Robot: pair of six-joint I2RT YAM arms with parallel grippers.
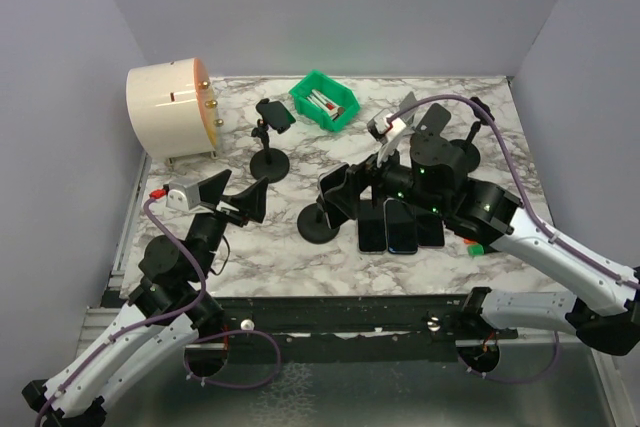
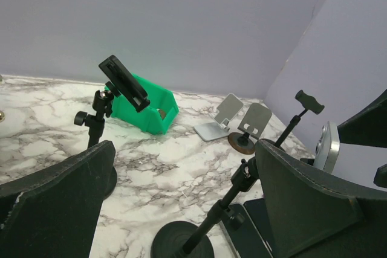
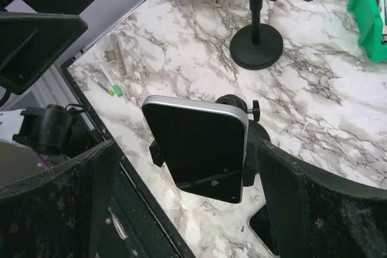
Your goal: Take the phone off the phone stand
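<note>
My right gripper stands released, jaws wide either side of the phone, which sits clamped in the phone stand. My left gripper is also released, holding nothing. Risk: pulling against the clamp tips the unbraced stand onto the flat phones

The left arm, lower left, and the right arm, lower right, pair white link shells with black joints. A purple cable loops along each. Their jaws are broad, matte black, scuffed wedges.
</note>
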